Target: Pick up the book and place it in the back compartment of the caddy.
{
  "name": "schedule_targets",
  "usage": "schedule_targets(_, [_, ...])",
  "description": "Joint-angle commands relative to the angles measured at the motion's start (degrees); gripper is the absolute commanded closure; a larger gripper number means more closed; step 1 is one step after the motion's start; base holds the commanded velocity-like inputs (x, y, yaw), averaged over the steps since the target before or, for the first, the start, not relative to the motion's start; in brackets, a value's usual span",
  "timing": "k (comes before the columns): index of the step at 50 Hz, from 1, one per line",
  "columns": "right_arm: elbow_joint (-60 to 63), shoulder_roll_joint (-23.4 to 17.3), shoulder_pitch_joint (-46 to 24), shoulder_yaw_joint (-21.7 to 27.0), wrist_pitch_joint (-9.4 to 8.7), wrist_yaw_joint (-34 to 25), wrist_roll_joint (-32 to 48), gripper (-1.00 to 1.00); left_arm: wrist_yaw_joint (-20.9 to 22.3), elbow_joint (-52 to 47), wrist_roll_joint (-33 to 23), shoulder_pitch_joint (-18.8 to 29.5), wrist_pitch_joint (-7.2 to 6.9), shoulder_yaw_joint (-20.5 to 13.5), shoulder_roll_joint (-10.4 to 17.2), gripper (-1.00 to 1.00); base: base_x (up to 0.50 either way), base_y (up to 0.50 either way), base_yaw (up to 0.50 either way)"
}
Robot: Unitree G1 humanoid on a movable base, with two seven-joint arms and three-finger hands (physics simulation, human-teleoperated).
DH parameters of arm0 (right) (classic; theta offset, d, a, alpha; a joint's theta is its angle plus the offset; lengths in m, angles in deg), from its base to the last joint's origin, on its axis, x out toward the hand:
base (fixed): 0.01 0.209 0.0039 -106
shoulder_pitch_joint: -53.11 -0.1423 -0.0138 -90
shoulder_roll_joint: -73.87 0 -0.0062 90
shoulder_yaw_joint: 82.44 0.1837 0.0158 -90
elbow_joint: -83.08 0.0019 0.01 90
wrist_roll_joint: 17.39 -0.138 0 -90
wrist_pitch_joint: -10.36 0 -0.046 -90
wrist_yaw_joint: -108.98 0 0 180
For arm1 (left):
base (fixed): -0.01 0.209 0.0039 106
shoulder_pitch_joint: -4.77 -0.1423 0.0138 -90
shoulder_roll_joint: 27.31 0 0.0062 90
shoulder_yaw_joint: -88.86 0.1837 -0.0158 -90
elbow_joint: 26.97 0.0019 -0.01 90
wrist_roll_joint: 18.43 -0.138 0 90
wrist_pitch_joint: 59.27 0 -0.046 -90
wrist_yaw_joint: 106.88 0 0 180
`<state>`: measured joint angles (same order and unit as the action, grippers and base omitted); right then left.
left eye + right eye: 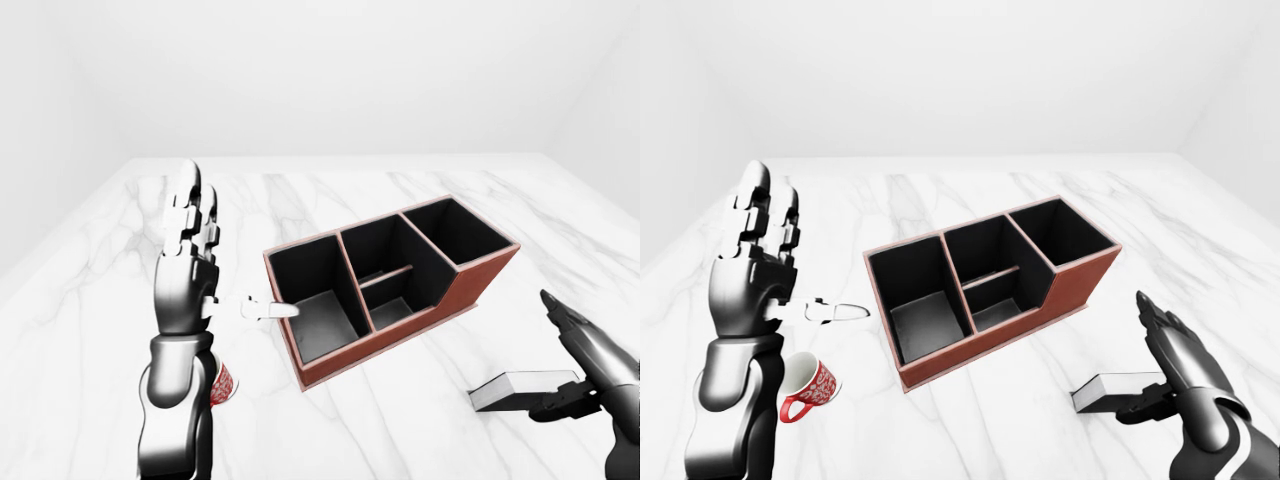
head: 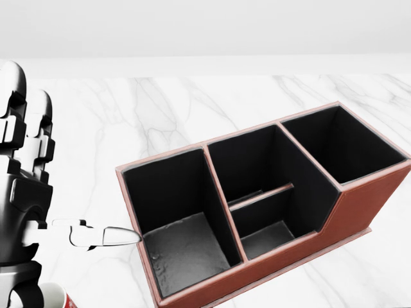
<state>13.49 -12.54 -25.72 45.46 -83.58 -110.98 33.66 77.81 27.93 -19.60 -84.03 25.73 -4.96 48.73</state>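
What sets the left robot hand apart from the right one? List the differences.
The left robot hand is raised upright, fingers pointing up and open, with nothing in it; the right robot hand is low, beside the book lying on the table. The left stands left of the caddy above a red mug; the right is lower right of it. Both are dark metallic.

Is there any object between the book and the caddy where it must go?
Nothing visible. The book lies on the marble beside the right hand, and bare tabletop separates it from the caddy. The mug and the left hand are on the caddy's far left side.
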Motion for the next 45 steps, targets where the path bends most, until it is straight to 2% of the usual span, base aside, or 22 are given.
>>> schedule_targets(1, [-1.5, -0.7, 0.0, 0.0, 2.41, 0.3, 1.6, -1.0, 0.0, 0.2, -0.3, -0.1, 0.0, 0.3, -0.1, -1.0, 0.0, 0.0, 0.0])
schedule_targets(14, [-7.1, -2.2, -0.8, -0.6, 4.26, 3.7, 1.6, -1.0, 0.0, 0.7, -0.6, -0.4, 0.0, 0.7, -0.2, -1.0, 0.0, 0.0, 0.0])
schedule_targets(45, [-10.1, -3.3, -0.9, -2.2, 4.42, 5.2, 1.9, -1.0, 0.1, 0.2, -1.0, -0.5, 0.0, 0.9, -0.3, -1.0, 0.0, 0.0, 0.0])
